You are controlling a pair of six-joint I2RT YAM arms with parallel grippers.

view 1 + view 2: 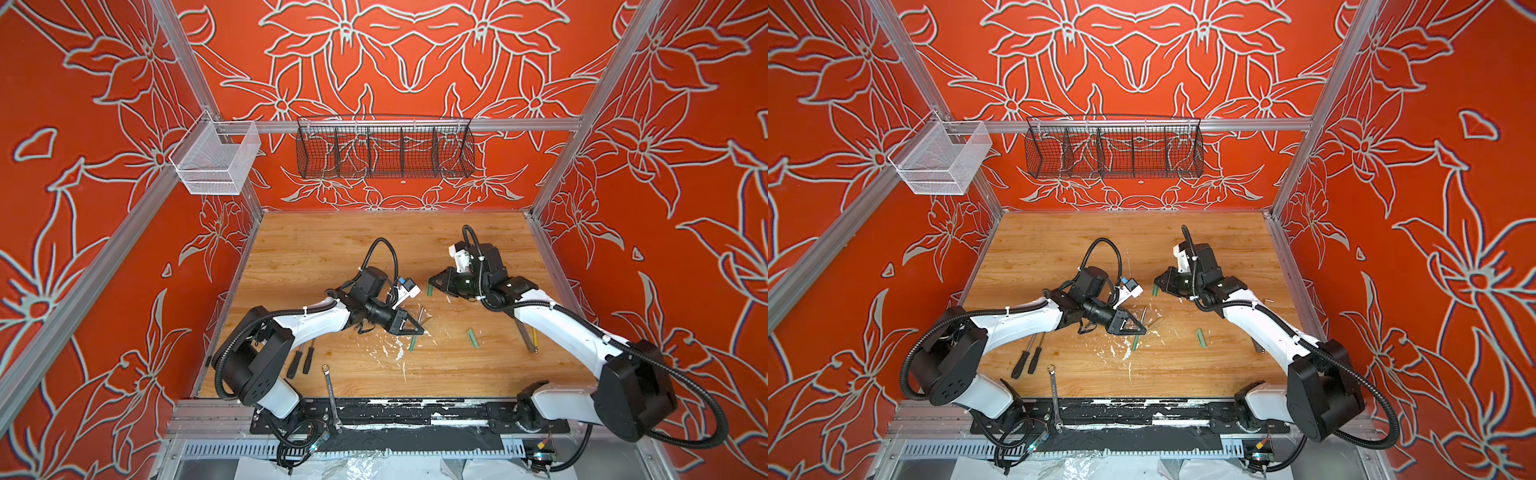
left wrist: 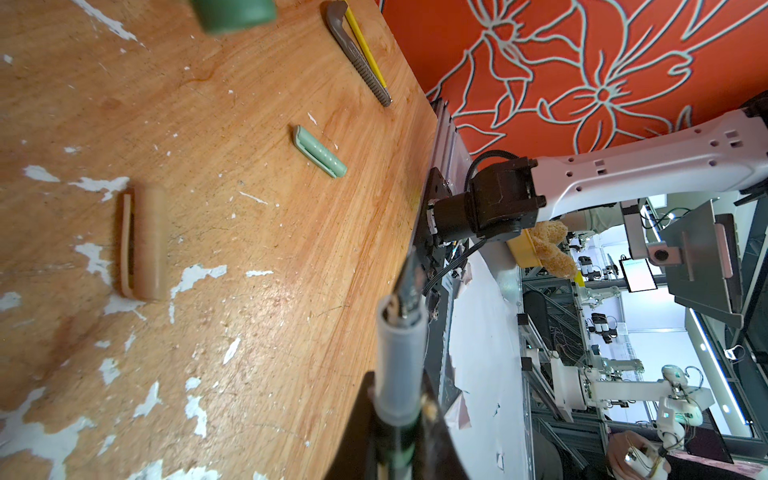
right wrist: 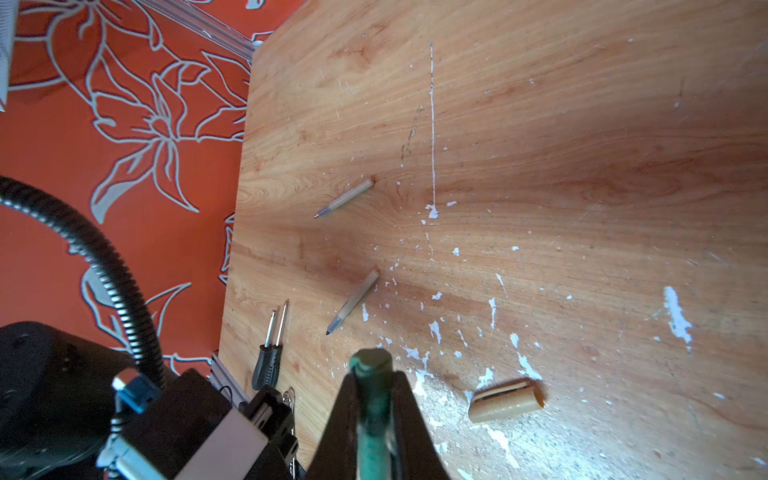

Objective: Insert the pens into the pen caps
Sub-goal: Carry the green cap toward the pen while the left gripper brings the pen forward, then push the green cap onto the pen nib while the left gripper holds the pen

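Note:
My left gripper (image 1: pixel 419 331) (image 2: pixel 397 390) is shut on a pen (image 2: pixel 401 345) with a grey grip section, a dark pointed tip and a green barrel (image 1: pixel 412 344). My right gripper (image 1: pixel 432 282) (image 3: pixel 374 376) is shut on a green pen cap (image 3: pixel 371 361) (image 1: pixel 429 290) and hovers over mid-table, apart from the left gripper. A mint cap (image 2: pixel 320 158) (image 1: pixel 472 337) and a beige cap (image 2: pixel 143 243) (image 3: pixel 505 401) lie loose on the wood. In the right wrist view, two beige pens (image 3: pixel 345 198) (image 3: pixel 353 301) rest on the table.
Two black-handled screwdrivers (image 1: pixel 301 361) and a silver wrench (image 1: pixel 331 395) lie near the front left. A grey tool with a yellow pencil (image 2: pixel 357 54) lies under the right arm. A black wire basket (image 1: pixel 384 149) hangs on the back rail and a white mesh basket (image 1: pixel 216 160) on the left side rail.

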